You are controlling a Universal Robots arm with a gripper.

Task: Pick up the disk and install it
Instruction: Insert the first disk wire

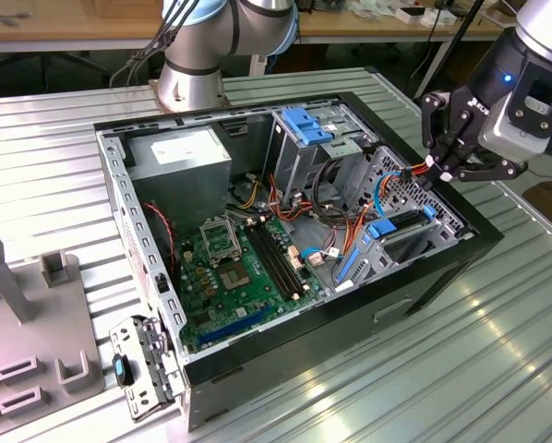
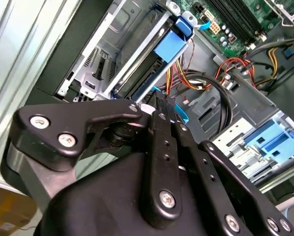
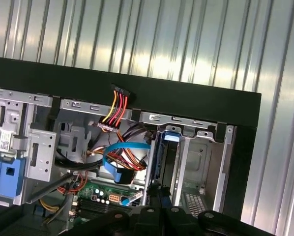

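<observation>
The gripper [image 1: 450,173] hangs over the corner of the open computer case [image 1: 424,277] at the exterior view's right, above the rim; its fingertips [image 2: 159,110] are drawn close together, a narrow pinch with nothing visible between them. The disk [image 2: 167,48] stands on edge in the grey drive cage [image 3: 201,147] in that corner, its blue carrier frame showing at the end; it is not the blue bracket [image 1: 306,125] on the taller cage further back. The relation that matters: the disk lies just below the fingertips and a little toward the exterior view's left, with its long axis running away from them into the case, toward the motherboard [image 1: 239,268]; the near end is in view, and tips and carrier do not touch. A bundle of red and yellow cables [image 3: 116,105] crosses the rim just beside the cage.
</observation>
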